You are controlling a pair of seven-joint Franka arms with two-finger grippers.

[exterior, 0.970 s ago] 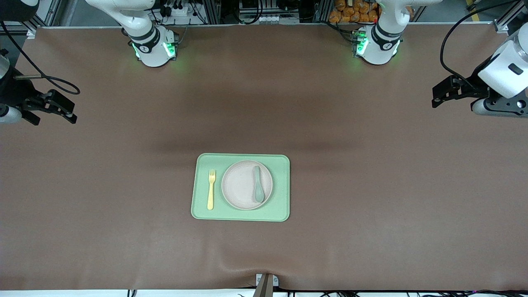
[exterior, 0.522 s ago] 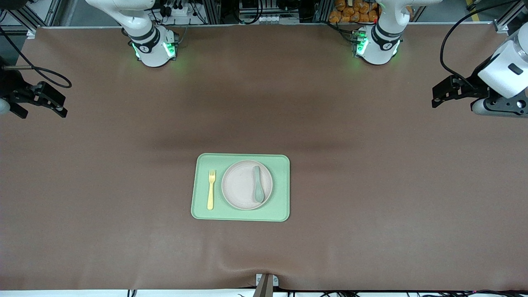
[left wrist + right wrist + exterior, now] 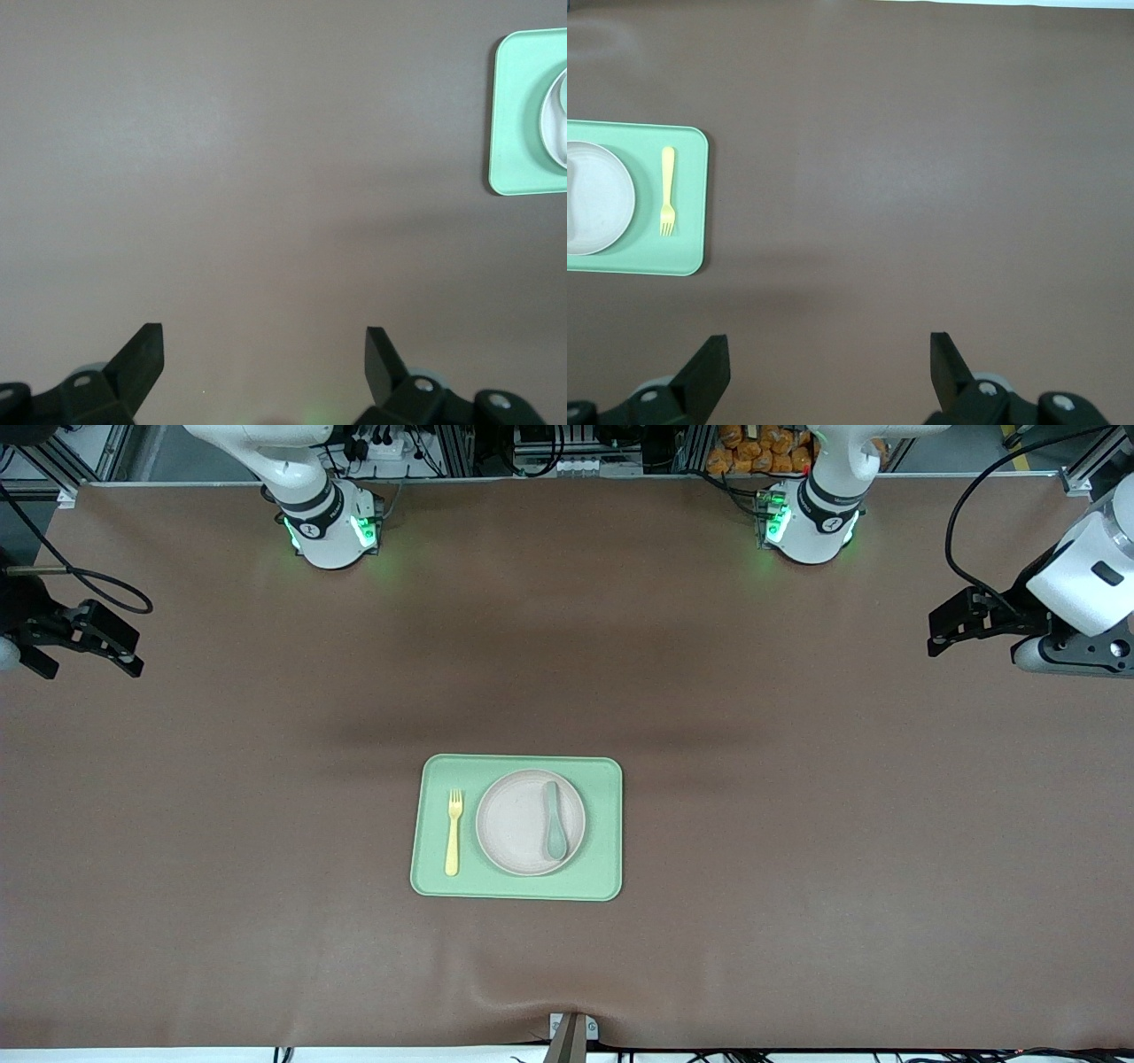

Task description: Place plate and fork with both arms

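While both pincers [image 3: 93, 642] [image 3: 948, 633] gape empty, brown table [image 3: 797, 824], seemingly cloth-covered, under tray [image 3: 602, 868].

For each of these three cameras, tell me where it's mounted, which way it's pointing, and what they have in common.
Front view: high across the table, facing both arm bases; the left end effector and right end effector hang open at the table's ends.
Left wrist view: looks down on the table; its own open fingertips show.
Right wrist view: the same, with fingertips.
Shared: tray and plate in all three; fork in front and right wrist views.
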